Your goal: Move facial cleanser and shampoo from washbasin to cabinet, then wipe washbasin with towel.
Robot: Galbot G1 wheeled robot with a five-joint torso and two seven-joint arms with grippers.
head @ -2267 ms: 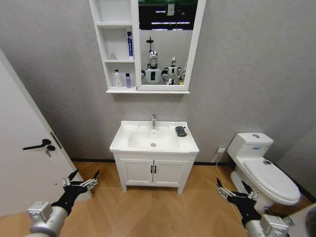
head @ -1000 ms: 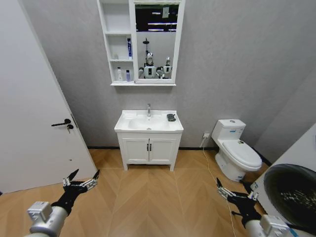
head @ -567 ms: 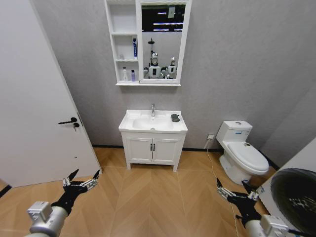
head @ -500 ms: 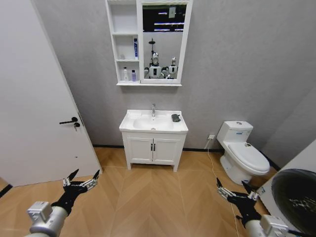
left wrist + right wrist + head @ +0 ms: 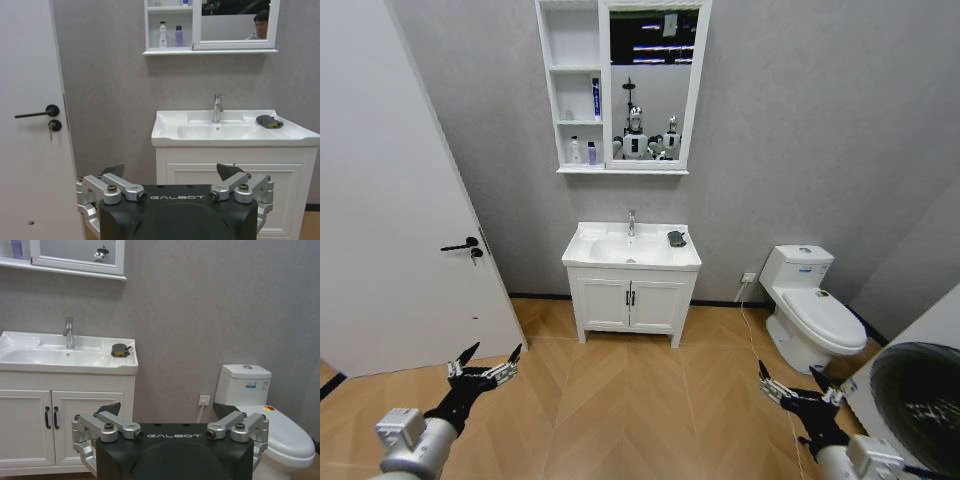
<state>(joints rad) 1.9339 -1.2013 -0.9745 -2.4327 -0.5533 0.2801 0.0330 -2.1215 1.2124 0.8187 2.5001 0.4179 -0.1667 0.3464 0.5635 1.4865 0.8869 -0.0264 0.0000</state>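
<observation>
The washbasin [image 5: 631,248] stands against the grey wall across the room, a white top with an oval bowl and a chrome faucet [image 5: 630,222] at its back edge, sitting on a white two-door vanity [image 5: 631,301]. On the basin's right rim, beside the bowl, lies the small dark towel [image 5: 676,239], bunched rather than flat. Above the basin hangs the cabinet [image 5: 622,88], its open shelves on the left and its mirror on the right. A white bottle [image 5: 574,151] and a smaller purple one [image 5: 591,153] stand side by side on the bottom shelf, and a tall blue tube [image 5: 595,98] stands on the shelf above. A white door with a black handle [image 5: 463,246] is to the left of the vanity, and a white toilet [image 5: 813,315] is to its right. Both arms are low and well apart from the basin over the wooden floor: the left gripper [image 5: 483,371] at the lower left and the right gripper [image 5: 796,393] at the lower right, each with its fingers spread wide and holding nothing.
</observation>
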